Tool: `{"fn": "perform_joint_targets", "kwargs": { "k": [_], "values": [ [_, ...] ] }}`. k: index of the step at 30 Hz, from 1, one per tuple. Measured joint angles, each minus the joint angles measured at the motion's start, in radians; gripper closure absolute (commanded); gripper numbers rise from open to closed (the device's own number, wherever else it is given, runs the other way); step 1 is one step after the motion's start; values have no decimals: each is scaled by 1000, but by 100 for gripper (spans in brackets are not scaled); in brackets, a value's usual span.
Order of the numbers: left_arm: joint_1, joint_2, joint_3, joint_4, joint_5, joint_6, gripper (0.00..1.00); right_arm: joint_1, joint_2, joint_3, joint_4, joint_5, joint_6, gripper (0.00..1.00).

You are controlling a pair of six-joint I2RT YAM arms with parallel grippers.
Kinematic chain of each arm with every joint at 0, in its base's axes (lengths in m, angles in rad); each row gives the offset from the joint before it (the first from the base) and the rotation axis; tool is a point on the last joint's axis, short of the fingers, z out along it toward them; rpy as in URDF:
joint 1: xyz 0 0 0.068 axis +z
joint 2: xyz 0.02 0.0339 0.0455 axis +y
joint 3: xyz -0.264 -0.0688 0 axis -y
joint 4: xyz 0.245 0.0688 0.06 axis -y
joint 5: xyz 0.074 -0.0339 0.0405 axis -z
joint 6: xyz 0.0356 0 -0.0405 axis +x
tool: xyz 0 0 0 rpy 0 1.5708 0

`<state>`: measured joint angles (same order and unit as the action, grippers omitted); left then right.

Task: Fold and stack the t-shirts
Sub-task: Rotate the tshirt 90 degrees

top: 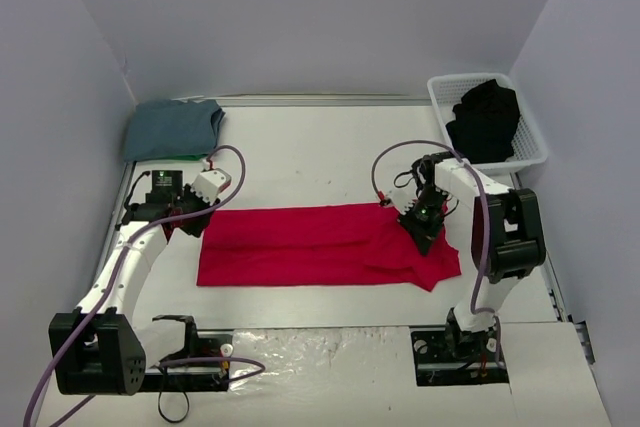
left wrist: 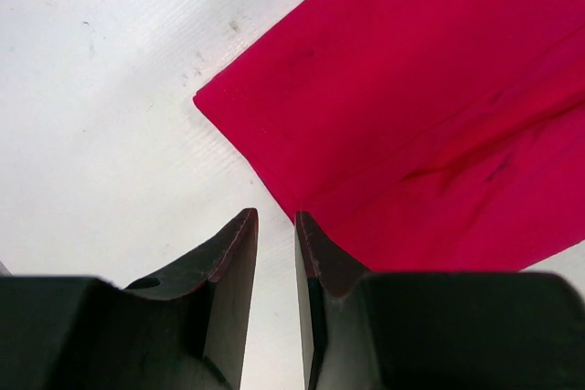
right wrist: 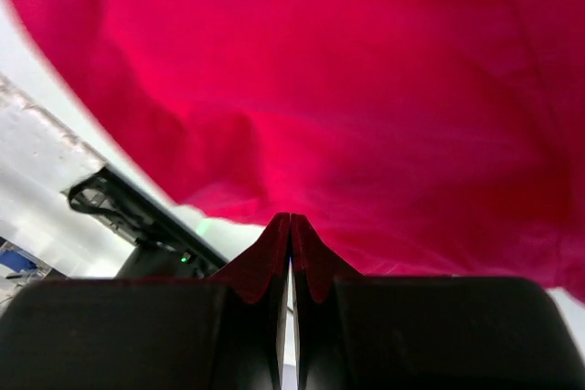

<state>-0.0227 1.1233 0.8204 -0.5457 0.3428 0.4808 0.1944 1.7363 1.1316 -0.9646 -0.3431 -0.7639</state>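
At the right end of the cloth, the right gripper (right wrist: 291,218) is closed tight, its tips pinching the edge of the red shirt (top: 320,245). That shirt lies across the middle of the table (top: 320,147), its long axis running left to right; which end holds the neck is hard to make out. Beside its left corner the left gripper (left wrist: 276,216) hovers, jaws slightly apart, holding nothing. A blue-grey shirt (top: 172,129) sits folded at the far left, and a black shirt (top: 487,119) is bunched in the basket (top: 440,97).
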Motion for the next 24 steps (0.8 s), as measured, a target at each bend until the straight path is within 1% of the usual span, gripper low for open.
{"fn": "perform_joint_targets", "kwargs": {
  "k": [4, 7, 11, 15, 19, 22, 23, 24],
  "values": [
    [4, 0, 0, 4, -7, -3, 77, -42, 103, 2, 40, 26, -9, 100],
    [6, 0, 0, 6, -13, -3, 78, -59, 202, 38, 42, 42, -10, 100],
    [8, 0, -1, 13, -28, -3, 78, -64, 295, 132, -32, 51, -3, 100],
    [11, 0, -1, 15, -43, -3, 78, -64, 410, 274, -125, 69, 13, 100],
    [15, 0, -1, 19, -77, -2, 78, -64, 560, 511, -235, 86, 42, 100],
    [40, -1, -1, 24, -103, 3, 79, -64, 711, 818, -338, 92, 63, 100],
    [51, -1, -1, 24, -114, 4, 79, -63, 789, 998, -373, 89, 71, 100],
    [56, -1, -1, 25, -122, 4, 79, -60, 845, 1126, -392, 85, 82, 100]
  ]
}}
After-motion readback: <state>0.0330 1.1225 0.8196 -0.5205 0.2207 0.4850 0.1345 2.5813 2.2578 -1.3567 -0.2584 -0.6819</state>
